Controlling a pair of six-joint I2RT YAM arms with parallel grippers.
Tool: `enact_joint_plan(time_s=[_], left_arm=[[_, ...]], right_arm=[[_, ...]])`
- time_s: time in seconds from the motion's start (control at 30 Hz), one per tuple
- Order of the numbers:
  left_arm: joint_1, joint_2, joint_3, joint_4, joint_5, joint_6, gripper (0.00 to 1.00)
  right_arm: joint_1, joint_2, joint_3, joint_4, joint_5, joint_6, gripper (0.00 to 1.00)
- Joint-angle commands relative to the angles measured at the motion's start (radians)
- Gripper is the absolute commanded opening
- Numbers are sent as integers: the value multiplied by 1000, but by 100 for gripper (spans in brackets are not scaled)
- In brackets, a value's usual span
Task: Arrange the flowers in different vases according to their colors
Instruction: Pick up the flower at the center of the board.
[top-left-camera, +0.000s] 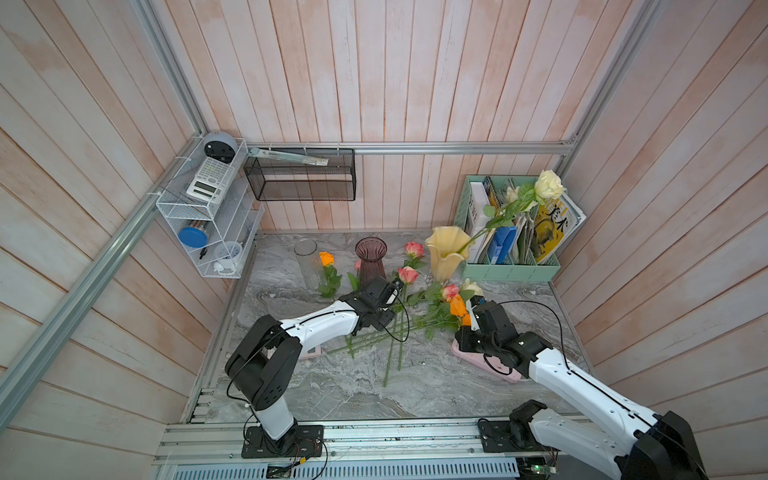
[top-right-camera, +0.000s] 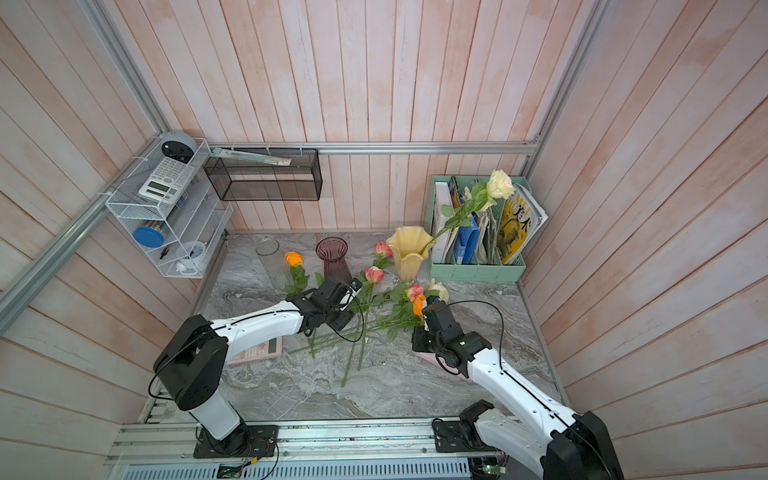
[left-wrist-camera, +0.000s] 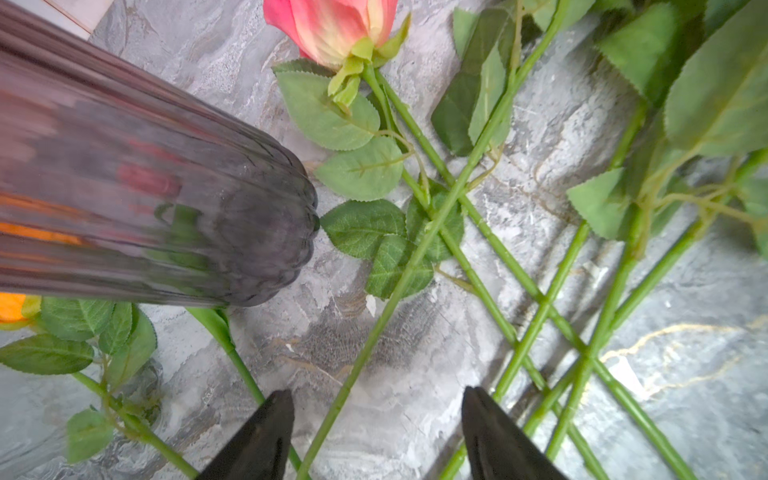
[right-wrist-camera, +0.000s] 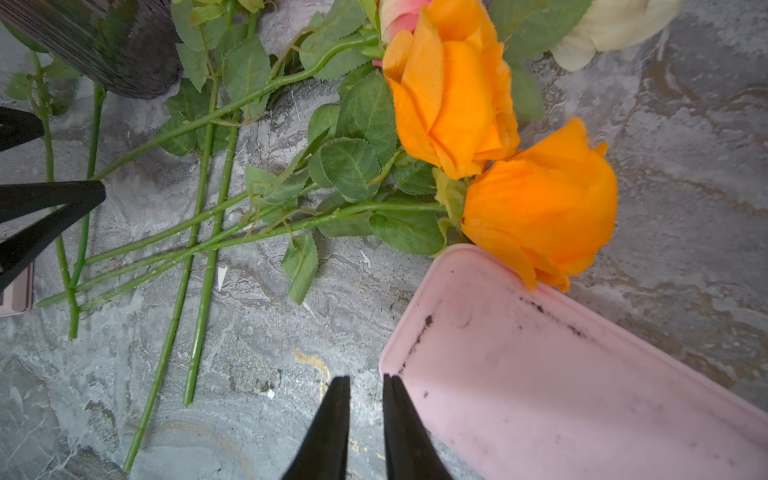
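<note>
In both top views the clear glass vase, the purple ribbed vase and the pale yellow vase stand at the back. A cream rose stands in the yellow one. An orange rose lies beside the clear vase. Pink roses, orange roses and a cream one lie on the marble with crossed stems. My left gripper is open above those stems by the purple vase, one stem running between its fingers. My right gripper is all but shut and empty.
A pink case lies under my right gripper, an orange rose resting on its corner. A pink calculator lies beneath my left arm. A mint file holder stands back right. A black mesh basket and a white wire shelf hang on the walls.
</note>
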Motion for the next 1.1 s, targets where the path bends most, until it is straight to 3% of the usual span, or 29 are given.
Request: enact_joint_plan(time_s=[0.0,0.43,1.07], left_arm=[[11,25,26,-45,13,33,66],[51,57,-3,-12,20,35,63],[68,185,114,-109,-14,51,63]], right_arm=[[-7,-7,-11,12,-5,-20,22],[-8,-7,-20,37,-19,-22,22],[-8,-26,-29,44,-29,-25,23]])
